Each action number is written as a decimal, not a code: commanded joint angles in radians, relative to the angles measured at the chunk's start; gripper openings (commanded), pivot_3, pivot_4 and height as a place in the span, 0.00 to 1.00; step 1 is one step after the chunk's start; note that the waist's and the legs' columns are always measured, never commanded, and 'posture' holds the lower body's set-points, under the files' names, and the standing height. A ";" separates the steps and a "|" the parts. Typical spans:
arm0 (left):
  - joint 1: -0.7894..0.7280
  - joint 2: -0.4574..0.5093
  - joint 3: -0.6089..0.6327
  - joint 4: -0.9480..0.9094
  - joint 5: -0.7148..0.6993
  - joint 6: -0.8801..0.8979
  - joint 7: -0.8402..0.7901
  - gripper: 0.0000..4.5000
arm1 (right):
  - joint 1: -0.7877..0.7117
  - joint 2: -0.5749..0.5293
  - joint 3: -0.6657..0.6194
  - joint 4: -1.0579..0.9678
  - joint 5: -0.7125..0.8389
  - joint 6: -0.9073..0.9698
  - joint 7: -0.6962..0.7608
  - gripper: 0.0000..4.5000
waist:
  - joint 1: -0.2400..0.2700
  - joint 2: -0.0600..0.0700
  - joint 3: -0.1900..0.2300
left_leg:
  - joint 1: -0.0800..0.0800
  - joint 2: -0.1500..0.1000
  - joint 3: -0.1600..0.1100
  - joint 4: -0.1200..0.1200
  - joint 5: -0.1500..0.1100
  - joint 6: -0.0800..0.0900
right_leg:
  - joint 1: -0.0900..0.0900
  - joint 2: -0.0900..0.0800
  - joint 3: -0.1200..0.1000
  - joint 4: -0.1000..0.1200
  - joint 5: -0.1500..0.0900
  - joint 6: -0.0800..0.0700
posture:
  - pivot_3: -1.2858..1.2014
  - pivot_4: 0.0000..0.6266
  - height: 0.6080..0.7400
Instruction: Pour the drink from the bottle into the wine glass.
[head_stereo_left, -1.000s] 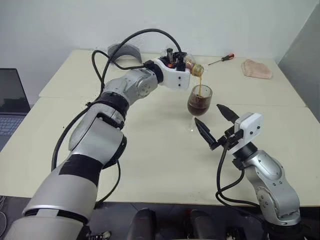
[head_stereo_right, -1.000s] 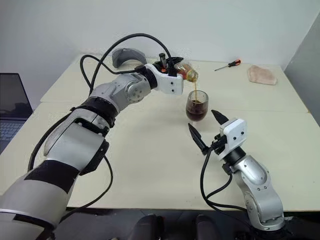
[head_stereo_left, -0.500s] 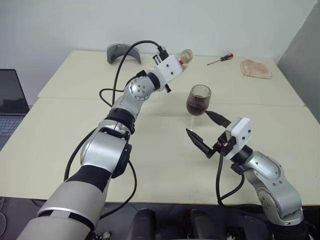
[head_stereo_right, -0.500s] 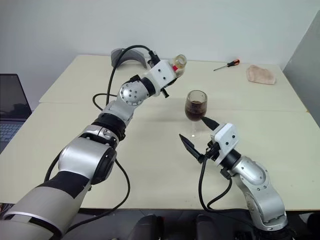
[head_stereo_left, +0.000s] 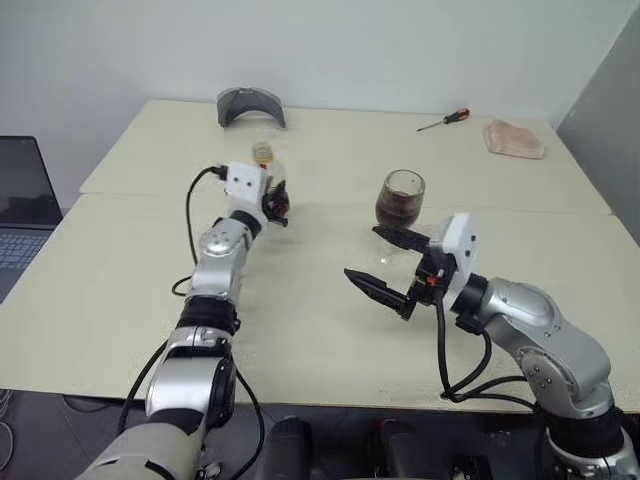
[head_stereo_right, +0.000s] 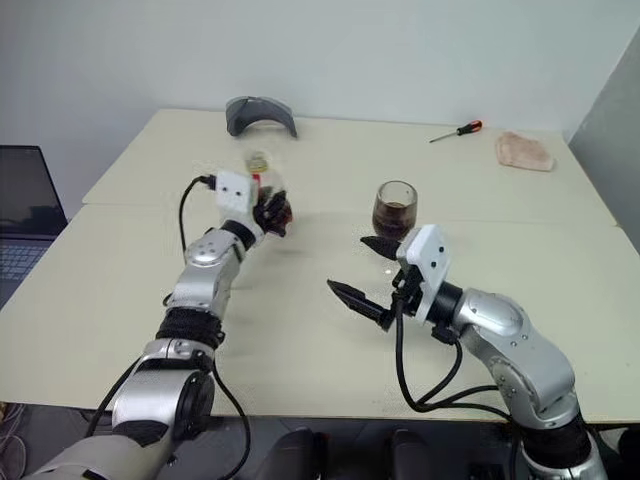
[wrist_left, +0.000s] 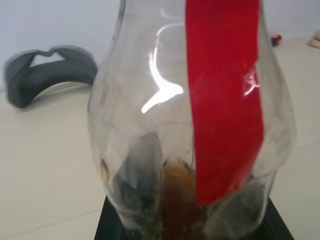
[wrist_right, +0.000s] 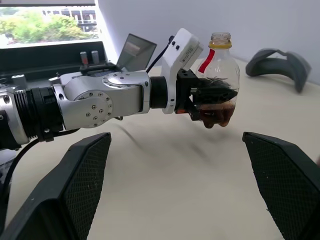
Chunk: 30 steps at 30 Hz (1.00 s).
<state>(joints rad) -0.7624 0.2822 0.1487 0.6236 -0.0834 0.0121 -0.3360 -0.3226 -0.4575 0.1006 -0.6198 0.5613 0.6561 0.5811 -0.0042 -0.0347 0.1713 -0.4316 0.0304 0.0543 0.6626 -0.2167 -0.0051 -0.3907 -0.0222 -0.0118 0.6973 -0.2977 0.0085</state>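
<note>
On the pale table (head_stereo_left: 300, 330), the left gripper (wrist_right: 212, 100) is pinching the bottle (wrist_right: 218, 82) and holds it upright above the tabletop. Just a little dark drink (wrist_right: 217, 114) sits at the bottom. The wine glass (head_stereo_left: 400, 200) stands to its right, part full of dark drink. Near the glass, the right gripper (head_stereo_left: 385, 265) has its two black fingers spread wide and holds nothing.

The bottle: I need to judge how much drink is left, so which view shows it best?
The right wrist view: the whole bottle, upright in the left gripper, dregs showing. The left wrist view crops it; the eye views show it small.
</note>
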 joint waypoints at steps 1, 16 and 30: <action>0.018 0.018 0.053 -0.080 -0.048 0.041 0.036 0.20 | -0.047 -0.018 0.002 -0.013 0.040 0.035 0.030 1.00 | 0.001 0.000 0.000 | 0.000 0.000 0.000 0.000 0.000 0.000 | 0.000 0.000 0.000 0.000 0.000 0.000 | 0.52 0.24 1.00; -0.026 0.038 0.079 0.110 -0.054 0.033 0.062 0.36 | -0.086 -0.027 0.085 0.038 -0.070 0.001 0.056 1.00 | 0.003 -0.001 -0.001 | 0.000 -0.001 0.000 0.000 -0.001 0.002 | 0.000 0.000 -0.001 -0.001 0.000 0.000 | 0.52 0.24 1.00; 0.107 0.040 0.060 -0.096 -0.052 0.043 0.050 0.99 | -0.046 -0.042 0.053 0.005 -0.055 0.001 0.075 1.00 | 0.001 -0.001 -0.001 | 0.000 0.000 0.000 0.000 -0.001 0.002 | 0.000 0.000 -0.001 -0.001 0.000 0.000 | 0.52 0.24 1.00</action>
<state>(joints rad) -0.6802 0.3122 0.2182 0.6365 -0.1340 0.0421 -0.2932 -0.3678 -0.4958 0.1837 -0.5714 0.4896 0.6724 0.6502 -0.0027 -0.0360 0.1705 -0.4316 0.0306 0.0540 0.6620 -0.2177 -0.0036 -0.3903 -0.0224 -0.0123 0.6968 -0.2977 0.0085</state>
